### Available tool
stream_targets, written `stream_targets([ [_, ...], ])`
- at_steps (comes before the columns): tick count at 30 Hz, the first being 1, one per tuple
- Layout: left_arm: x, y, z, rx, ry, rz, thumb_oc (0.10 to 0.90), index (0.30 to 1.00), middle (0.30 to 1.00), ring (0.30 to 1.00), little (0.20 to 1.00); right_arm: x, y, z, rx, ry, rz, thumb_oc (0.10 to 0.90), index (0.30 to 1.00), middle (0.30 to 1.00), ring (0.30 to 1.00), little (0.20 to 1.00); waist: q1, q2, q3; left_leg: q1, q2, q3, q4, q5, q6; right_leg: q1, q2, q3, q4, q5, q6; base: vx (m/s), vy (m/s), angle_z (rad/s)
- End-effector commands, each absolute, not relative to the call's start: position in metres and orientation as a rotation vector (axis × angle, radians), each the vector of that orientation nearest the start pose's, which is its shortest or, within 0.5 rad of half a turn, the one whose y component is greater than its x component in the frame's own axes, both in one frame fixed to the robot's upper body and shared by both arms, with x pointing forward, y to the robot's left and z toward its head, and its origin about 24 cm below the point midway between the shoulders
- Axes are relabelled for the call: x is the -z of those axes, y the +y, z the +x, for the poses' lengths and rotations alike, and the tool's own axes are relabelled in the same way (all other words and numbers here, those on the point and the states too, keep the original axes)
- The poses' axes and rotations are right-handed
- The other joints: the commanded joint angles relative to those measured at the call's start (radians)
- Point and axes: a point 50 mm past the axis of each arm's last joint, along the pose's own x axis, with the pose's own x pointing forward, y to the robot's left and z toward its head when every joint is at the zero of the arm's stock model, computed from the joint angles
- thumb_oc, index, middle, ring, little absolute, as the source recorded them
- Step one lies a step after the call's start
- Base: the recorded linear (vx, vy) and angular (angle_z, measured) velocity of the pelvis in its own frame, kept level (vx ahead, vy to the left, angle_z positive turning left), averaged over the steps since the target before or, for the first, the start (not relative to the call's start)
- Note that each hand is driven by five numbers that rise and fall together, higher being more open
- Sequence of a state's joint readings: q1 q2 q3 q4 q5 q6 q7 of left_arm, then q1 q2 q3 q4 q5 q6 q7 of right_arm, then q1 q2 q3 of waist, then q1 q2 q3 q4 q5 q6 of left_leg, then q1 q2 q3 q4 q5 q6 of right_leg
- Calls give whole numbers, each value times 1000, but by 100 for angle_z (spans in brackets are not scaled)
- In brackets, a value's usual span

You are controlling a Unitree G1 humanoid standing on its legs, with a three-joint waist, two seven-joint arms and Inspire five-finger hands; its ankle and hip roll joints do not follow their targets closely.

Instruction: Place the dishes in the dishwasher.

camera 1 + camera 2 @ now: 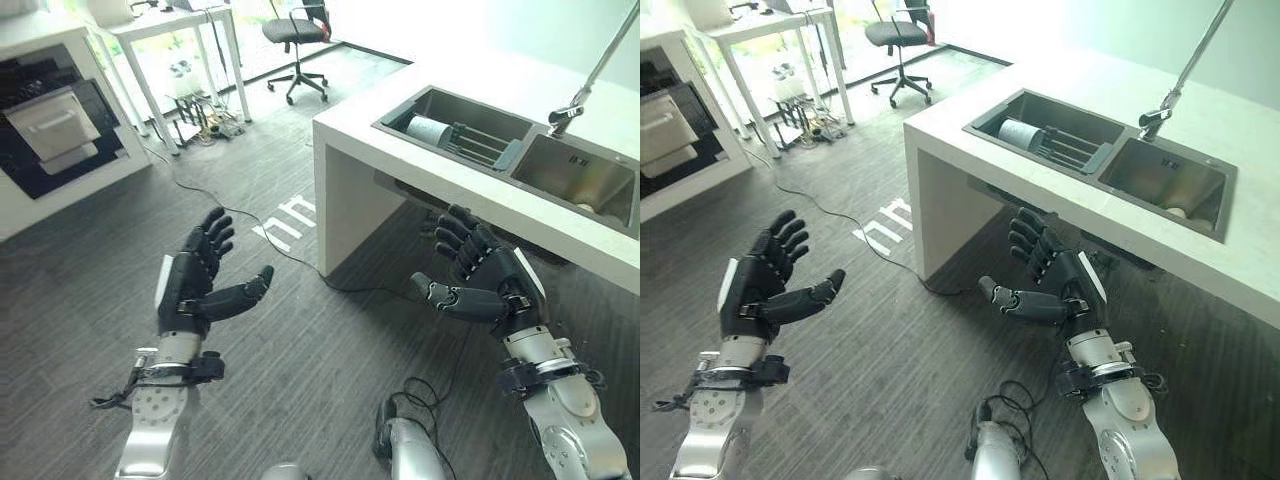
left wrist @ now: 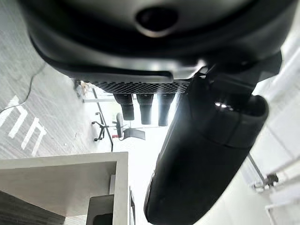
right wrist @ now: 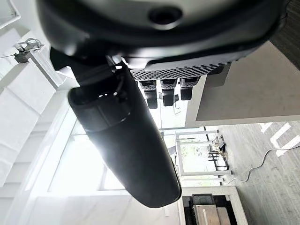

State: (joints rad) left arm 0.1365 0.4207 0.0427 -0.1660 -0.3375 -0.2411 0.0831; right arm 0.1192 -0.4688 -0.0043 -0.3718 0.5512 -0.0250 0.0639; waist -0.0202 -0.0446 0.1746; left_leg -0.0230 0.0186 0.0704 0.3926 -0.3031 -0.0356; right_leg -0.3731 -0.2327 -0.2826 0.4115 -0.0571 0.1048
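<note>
Left eye view: the left hand (image 1: 190, 285) and right hand (image 1: 480, 275) hung over the floor, fingers spread and holding nothing. One white cup (image 1: 430, 130) lay on a rack (image 1: 480, 143) in the left basin of the two-basin sink (image 1: 520, 150); a second item in the right basin was cut off and unclear. The dishwasher (image 1: 50, 125) stood well apart, front partly cropped.

Right eye view: one office chair (image 1: 898, 38).

Wrist views: each hand's fingers straight, empty.

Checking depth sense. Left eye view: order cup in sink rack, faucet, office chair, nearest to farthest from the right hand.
From the right hand, open and empty below the counter edge:
1. Cup, lying in the sink's rack compartment, up and slightly left of the hand.
2. Faucet, behind the divider between the compartments, farther back.
3. Office chair, far across the floor, top of view.
</note>
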Motion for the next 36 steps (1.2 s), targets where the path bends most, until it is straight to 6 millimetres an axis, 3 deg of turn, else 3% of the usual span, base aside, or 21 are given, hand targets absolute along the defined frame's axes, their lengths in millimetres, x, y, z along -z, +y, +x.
stream_targets([
  [1,-165,224,226,-47,-662,132,800,900,900,900,900,-173,-203,234,-192,-540,42,800,900,900,900,900,0,6,-92,59,-37,54,-93,-26,26,125,62,-15,-112,9,30,271,-267,-17],
  [4,-172,216,228,-35,-716,107,800,900,900,900,900,-182,-205,232,-175,-586,22,800,900,900,900,900,-9,33,-102,94,11,87,-93,121,-35,162,103,-14,-112,-42,-7,225,-243,-18],
  [7,-179,211,227,-28,-775,77,800,900,900,900,900,-188,-210,231,-167,-604,-8,800,900,900,900,900,-12,14,-98,120,13,123,-93,277,-75,189,92,-3,-112,-67,-35,193,-199,-24],
  [9,-185,210,222,-25,-823,50,800,900,900,900,900,-191,-213,228,-162,-622,-22,800,900,900,900,900,-6,-3,-82,89,16,120,-31,328,-87,219,92,19,-112,-81,-51,180,-188,-27],
  [11,-189,210,218,-22,-862,37,800,900,900,900,900,-195,-215,226,-156,-636,-20,800,900,900,900,900,-3,-9,-72,45,13,104,-21,302,-69,235,104,42,-112,-90,-52,149,-95,-22],
  [13,-192,212,214,-41,-894,51,800,900,900,900,900,-197,-214,226,-160,-643,-7,800,900,900,900,900,0,-8,-70,27,-1,99,-90,273,-45,244,124,77,-112,-101,-45,186,19,-38],
  [17,-194,218,208,-80,-929,48,800,900,900,900,900,-195,-210,228,-181,-627,-9,800,900,900,900,900,-1,33,-69,-107,51,69,-93,157,-43,254,195,142,-112,-124,-33,197,154,-41],
  [18,-195,223,204,-123,-938,46,800,900,900,900,900,-191,-209,226,-201,-612,-31,800,900,900,900,900,9,49,-76,-202,69,-12,-93,181,-71,275,227,192,-112,-150,-33,338,210,-64],
  [20,-194,227,200,-147,-953,36,800,900,900,900,900,-190,-210,225,-208,-611,-41,800,900,900,900,900,21,59,-75,-264,77,-68,-93,242,-92,293,251,216,-112,-171,-45,320,203,-68],
  [23,-195,233,192,-183,-1003,39,800,900,900,900,900,-193,-213,225,-201,-613,-55,800,900,900,900,900,32,67,-65,-325,101,-79,-93,249,-99,323,251,230,-112,-199,-52,300,279,-89],
  [26,-198,239,188,-230,-1034,52,800,900,900,900,900,-192,-216,221,-208,-599,-54,800,900,900,900,900,16,73,-70,-285,118,-50,-93,237,-90,348,210,216,-112,-199,-35,288,400,-86],
  [28,-201,240,190,-236,-1032,53,800,900,900,900,900,-191,-218,218,-201,-588,-50,800,900,900,900,900,13,69,-83,-255,99,-48,-93,218,-76,360,187,210,-112,-194,-19,318,428,-67],
  [31,-207,232,204,-148,-995,120,800,900,900,900,900,-186,-222,217,-128,-576,-26,800,900,900,900,900,9,34,-110,-194,21,-56,-93,172,-24,371,102,185,-112,-127,27,343,444,19],
  [34,-209,233,207,-109,-979,93,800,900,900,900,900,-182,-223,218,-104,-573,-12,800,900,900,900,900,14,23,-114,-182,-25,-66,-93,160,10,401,76,163,-112,-19,39,222,273,20],
  [36,-209,232,206,-117,-985,97,800,900,900,900,900,-179,-219,219,-110,-568,-14,800,900,900,900,900,12,34,-108,-164,-38,-77,-93,154,26,419,86,135,-112,73,39,208,236,15],
])
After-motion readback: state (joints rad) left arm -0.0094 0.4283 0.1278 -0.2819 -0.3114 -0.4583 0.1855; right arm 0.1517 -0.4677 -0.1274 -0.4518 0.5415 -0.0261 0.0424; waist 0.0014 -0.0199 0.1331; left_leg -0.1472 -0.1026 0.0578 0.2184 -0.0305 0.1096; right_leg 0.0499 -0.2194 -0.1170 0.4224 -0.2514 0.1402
